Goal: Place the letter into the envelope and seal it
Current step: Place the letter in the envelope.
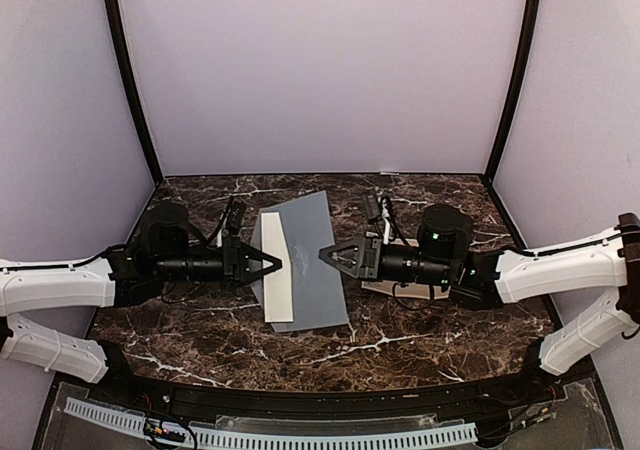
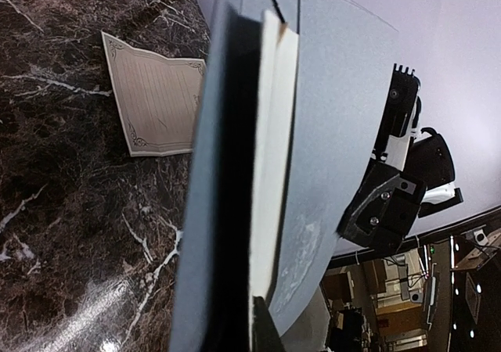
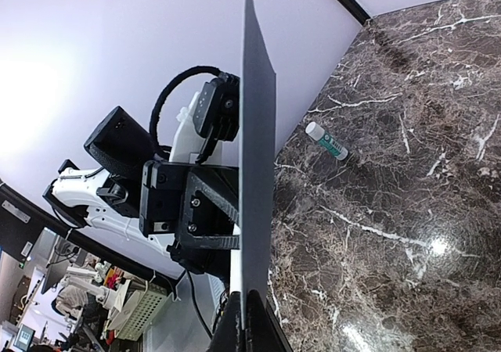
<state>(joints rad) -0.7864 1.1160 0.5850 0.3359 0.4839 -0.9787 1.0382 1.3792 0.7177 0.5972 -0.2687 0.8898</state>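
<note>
The left hand (image 1: 272, 263) and the right hand (image 1: 328, 255) each clench an opposite edge of the flat grey-blue paper envelope (image 1: 315, 280), holding it mid-desk. The cream, ornament-bordered paper letter (image 2: 160, 98) lies outside it on the dark marble desk (image 1: 200, 330), right of the envelope. Inserting and sealing both remain.

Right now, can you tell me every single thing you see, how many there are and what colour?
envelope: one, grey-blue, held off the table in the middle
cream strip: one, cream, along the envelope's left side
letter: one, cream with a thin border, flat on the table by the right arm
glue stick: one, green with a white cap, lying on the table
table: one, dark marble with white veins, under everything
walls: three, pale lilac, around the table
arms: two, white and black, one each side
left fingers: black, shut on the envelope's left edge
right fingers: black, shut on its right edge
</note>
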